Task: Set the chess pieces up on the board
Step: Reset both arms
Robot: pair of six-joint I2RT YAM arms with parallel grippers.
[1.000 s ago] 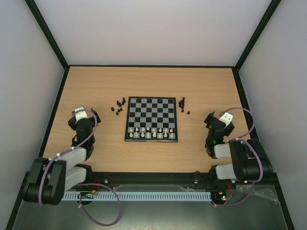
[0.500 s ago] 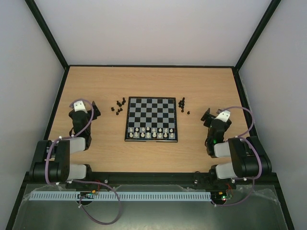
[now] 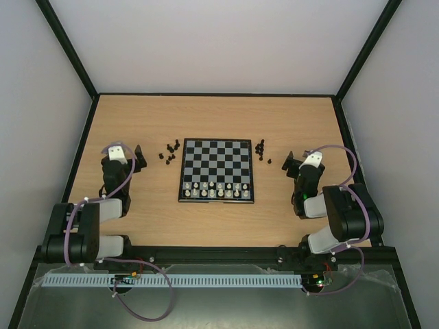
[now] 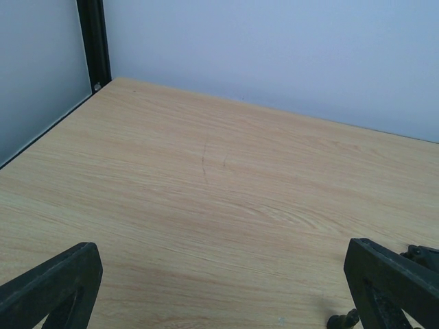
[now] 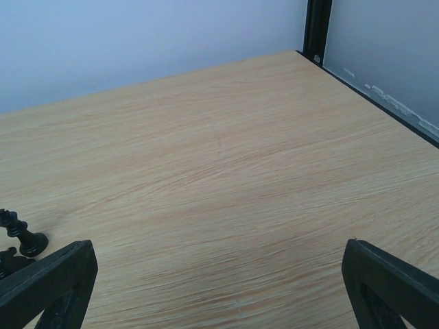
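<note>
- Black chess pieces (image 5: 24, 238) sit beside our right gripper (image 5: 219, 284) up close; only overhead shows the board (image 3: 217, 171)
- It lies between that and our left gripper (image 4: 223, 288), both gaping and empty

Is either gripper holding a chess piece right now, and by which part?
Nothing is held: the left gripper and the right gripper are both open, with nothing between their jaws.

Both arms, the left arm (image 3: 110, 205) and the right arm (image 3: 346, 219), are black with silvery-grey link sections. Each trails a thin lilac cable (image 3: 66, 236) and wears a white block (image 3: 115, 151) at the wrist (probably a camera housing). The jaws are matte black.
</note>
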